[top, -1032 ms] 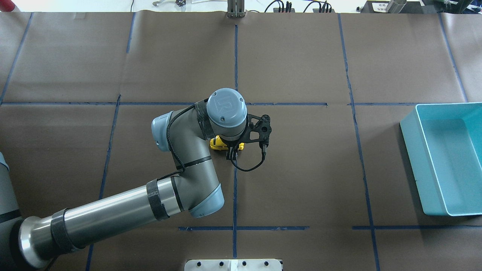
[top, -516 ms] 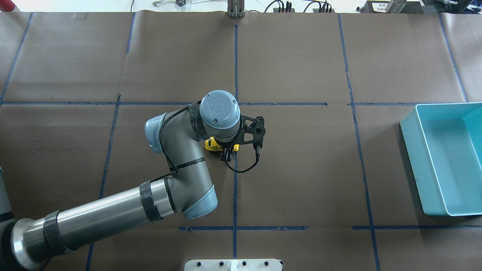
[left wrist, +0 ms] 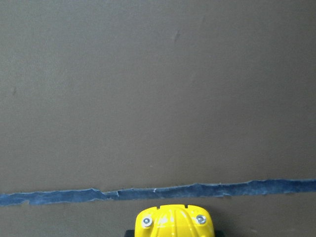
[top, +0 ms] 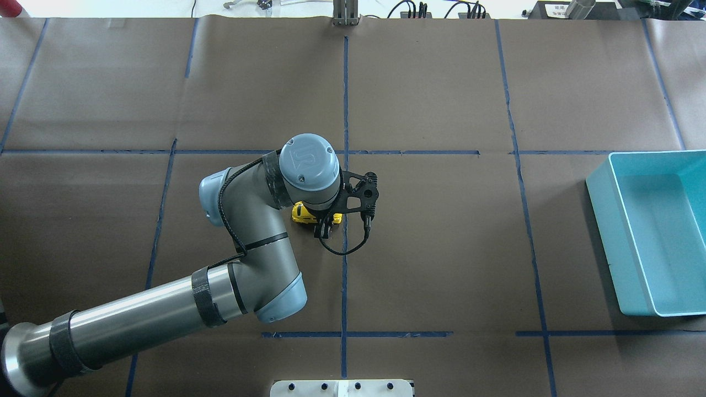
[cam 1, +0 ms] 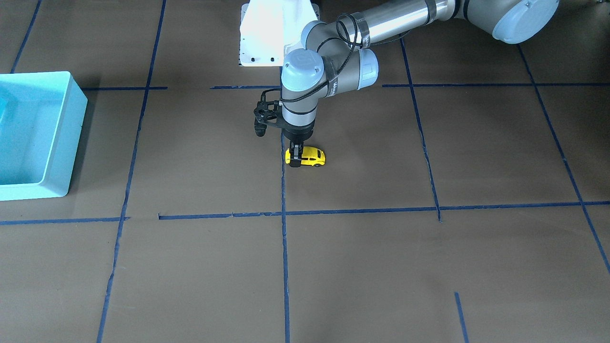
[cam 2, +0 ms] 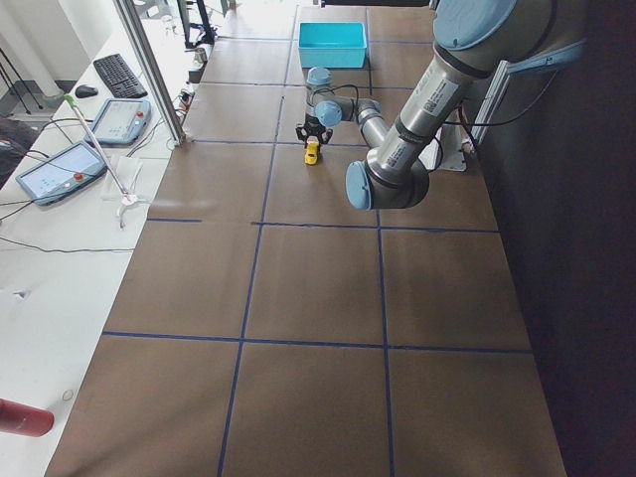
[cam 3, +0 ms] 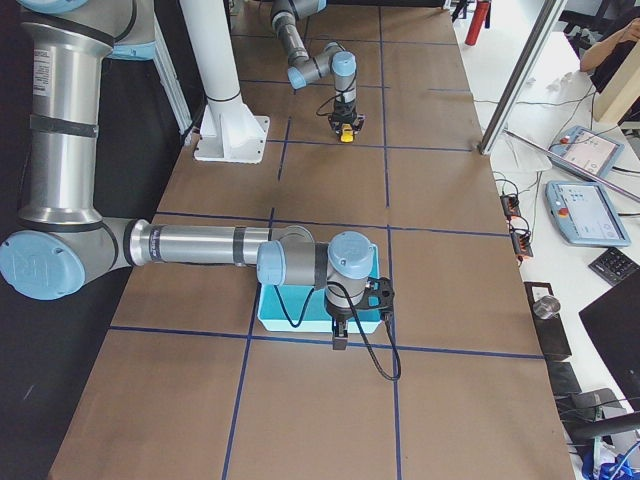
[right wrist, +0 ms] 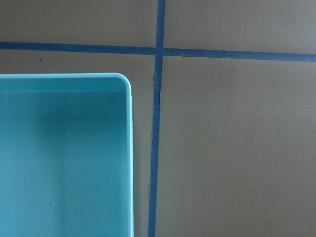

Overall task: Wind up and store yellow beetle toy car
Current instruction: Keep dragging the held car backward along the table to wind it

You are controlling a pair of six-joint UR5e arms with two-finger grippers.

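The yellow beetle toy car (cam 1: pixel 312 157) stands on its wheels on the brown table, just beside a blue tape line. My left gripper (cam 1: pixel 296 158) points straight down and is shut on the car's end. From overhead the wrist covers part of the car (top: pixel 300 213). The left wrist view shows only the car's yellow nose (left wrist: pixel 174 223) at the bottom edge. My right gripper (cam 3: pixel 338 338) shows only in the exterior right view, hanging over the near edge of the turquoise bin (cam 3: pixel 290 312); I cannot tell whether it is open or shut.
The turquoise bin (top: pixel 598 220) sits at the table's far right in the overhead view and looks empty inside (right wrist: pixel 129 148). Blue tape lines (top: pixel 345 99) divide the brown paper into squares. A white base plate (top: pixel 342 387) lies at the near edge.
My left arm has slid leftward in the overhead view, carrying the yellow car along the table with it. The grip on the car has not changed.
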